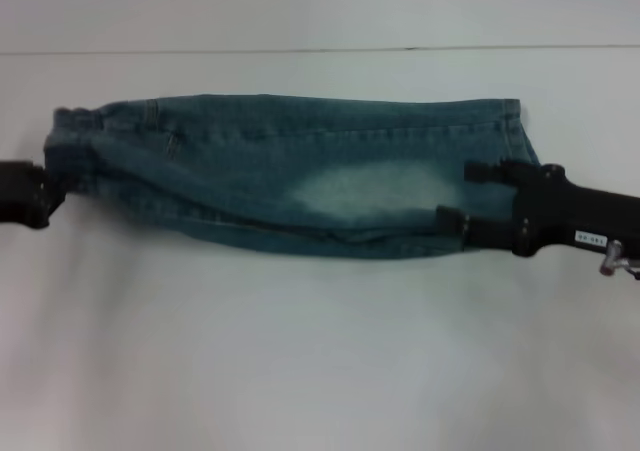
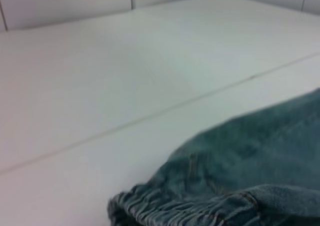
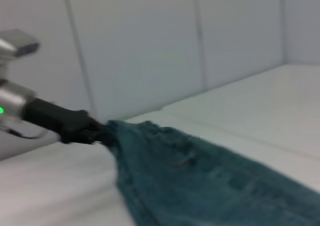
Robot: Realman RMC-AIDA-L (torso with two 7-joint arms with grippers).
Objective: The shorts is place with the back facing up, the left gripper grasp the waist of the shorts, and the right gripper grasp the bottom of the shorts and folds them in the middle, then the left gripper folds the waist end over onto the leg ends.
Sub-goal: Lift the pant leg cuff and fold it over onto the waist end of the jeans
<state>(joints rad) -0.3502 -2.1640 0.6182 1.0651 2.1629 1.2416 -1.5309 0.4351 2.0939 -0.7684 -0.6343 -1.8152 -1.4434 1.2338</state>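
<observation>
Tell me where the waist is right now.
In the head view the waist is at the shorts' left end, beside the left gripper; the right gripper is at the opposite end.

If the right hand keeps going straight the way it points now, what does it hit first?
The right hand points toward the robot's left, along the shorts. Its fingers already overlap the leg-end edge, so it would likely push straight into the folded denim.

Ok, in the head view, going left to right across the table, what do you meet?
left gripper at the waist → the shorts lying lengthwise, folded → pale bleached patch → leg ends → right gripper, fingers apart over the hem.
</observation>
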